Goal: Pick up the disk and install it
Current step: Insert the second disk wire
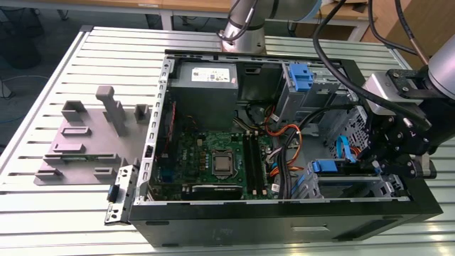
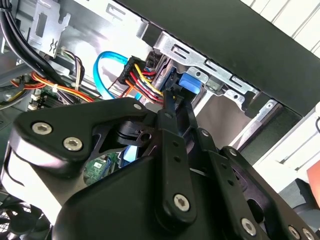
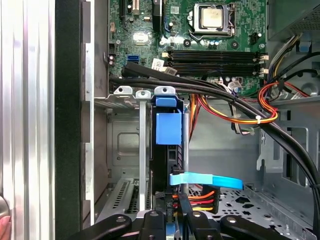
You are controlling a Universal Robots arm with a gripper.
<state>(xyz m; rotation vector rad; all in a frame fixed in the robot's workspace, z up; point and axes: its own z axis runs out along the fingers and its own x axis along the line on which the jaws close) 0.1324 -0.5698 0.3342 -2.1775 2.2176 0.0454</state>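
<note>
A grey plastic stand with upright posts sits on the slatted metal table near the edge at the exterior view's left. Just beside it lies the open computer case, which takes up the middle of the table. Inside the case, the green motherboard lies flat along the left half. A grey power supply with a white sticker sits in the far left corner. The arm's base rises from the table just beyond the case's far wall.

Further right, orange, red and yellow cables run across the case floor, and a blue plastic bracket stands against the far wall. A blue ribbon cable curves near the right wall.

The disk stands on edge in the metal drive cage at the case's near right corner. It shows mainly by its blue frame (the silver body is mostly hidden by the cage walls). I cannot tell whether it is pushed fully home.

The gripper hangs over that same corner. In the first wrist view its black fingers close around the disk's end, apparently clamping it. The second wrist view shows the gripper reaching up to the blue frame of the disk.
</note>
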